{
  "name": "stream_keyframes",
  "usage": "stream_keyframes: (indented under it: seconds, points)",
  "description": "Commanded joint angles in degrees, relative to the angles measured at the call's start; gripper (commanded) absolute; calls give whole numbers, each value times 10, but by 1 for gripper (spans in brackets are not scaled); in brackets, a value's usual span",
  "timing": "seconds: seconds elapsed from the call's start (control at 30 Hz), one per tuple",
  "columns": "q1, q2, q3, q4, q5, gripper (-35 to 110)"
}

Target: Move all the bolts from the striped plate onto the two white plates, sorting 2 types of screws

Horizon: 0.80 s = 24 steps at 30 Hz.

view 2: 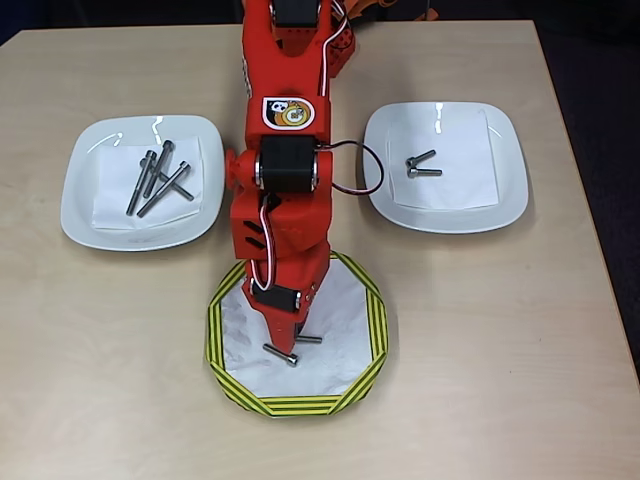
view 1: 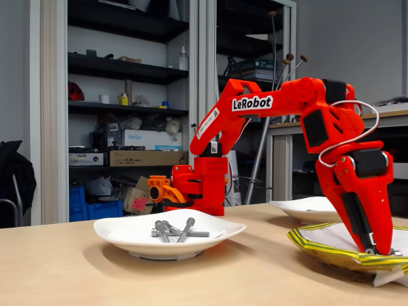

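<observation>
The red arm reaches down onto the striped plate (view 2: 225,330), and my gripper (view 2: 296,335) has its tips at the plate's white centre. Two short bolts lie there. One short bolt (view 2: 281,353) sits just in front of the tips. The other short bolt (view 2: 310,339) pokes out to the right of the tips. The fingers are nearly shut, with only a small gap between them. In the fixed view the gripper (view 1: 375,250) touches the striped plate (view 1: 319,245). The left white plate (view 2: 85,215) holds several long bolts (view 2: 158,178). The right white plate (view 2: 505,200) holds two short bolts (view 2: 421,166).
The arm's base stands at the table's far edge between the two white plates. Bare wooden table surrounds the plates on all sides. Shelves and a desk stand behind the table in the fixed view.
</observation>
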<state>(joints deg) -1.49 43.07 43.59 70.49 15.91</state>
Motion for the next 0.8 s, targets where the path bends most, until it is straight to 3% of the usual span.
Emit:
stream_keyframes:
  seconds: [0.0,0.77]
  points:
    - [-10,-4,-26,12,17,5]
    - [-3,-54,-47,101,159,5]
